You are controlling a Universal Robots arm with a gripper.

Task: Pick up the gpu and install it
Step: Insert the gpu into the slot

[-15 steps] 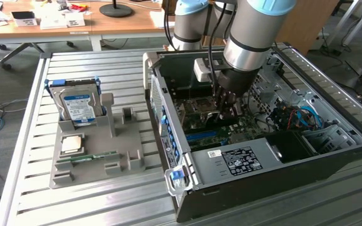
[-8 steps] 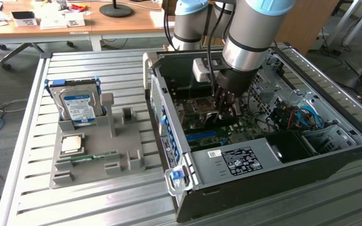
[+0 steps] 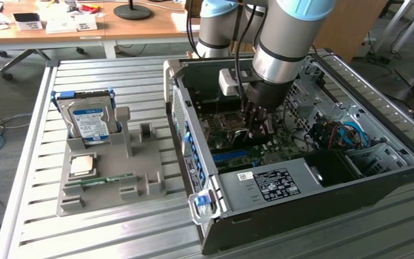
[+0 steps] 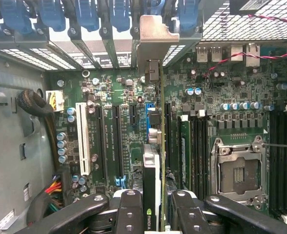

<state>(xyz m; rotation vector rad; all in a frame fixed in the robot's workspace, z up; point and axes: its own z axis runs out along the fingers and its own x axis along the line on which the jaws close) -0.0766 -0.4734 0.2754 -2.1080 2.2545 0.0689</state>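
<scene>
The gpu stands edge-on between my fingers, a thin green card with a black cooler block on one face. Its silver end bracket reaches the row of rear slot openings in the computer case. My gripper is shut on the card's near end, one black finger on each side. In the exterior view my gripper is lowered inside the open case over the motherboard, with the dark gpu just below it. Whether the card sits in a slot I cannot tell.
Black expansion slots and a white slot lie beside the card, with the CPU socket on its other side. On the exterior view's left, a grey holder carries a hard drive, a processor and a memory stick.
</scene>
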